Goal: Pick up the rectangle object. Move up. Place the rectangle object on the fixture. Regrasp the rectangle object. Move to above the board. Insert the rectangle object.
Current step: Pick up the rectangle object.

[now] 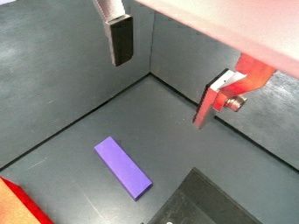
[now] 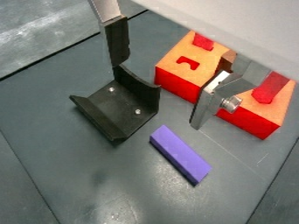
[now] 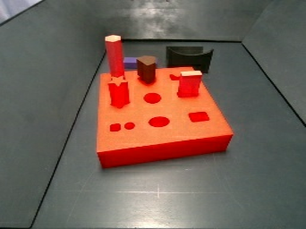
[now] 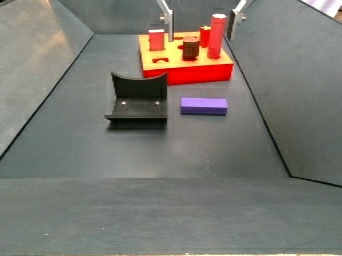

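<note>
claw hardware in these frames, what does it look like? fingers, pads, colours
Two-finger parallel claw, above the floor between the fixture and the board. The fingers are flat silver plates with dark pads; one pad shows as a long dark rectangle. The other finger's silver plate carries a round bolt head. No cables or markings visible.

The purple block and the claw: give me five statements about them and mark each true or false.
1. The rectangle object lies flat on the floor. True.
2. The claw holds the rectangle object. False: nothing is between its fingers, and the block lies below it.
3. The rectangle object rests in the fixture. False: it lies beside the fixture, apart from it.
4. The board has red pegs standing on it. True.
5. The claw is shut. False: its fingers stand apart in both wrist views.
</note>
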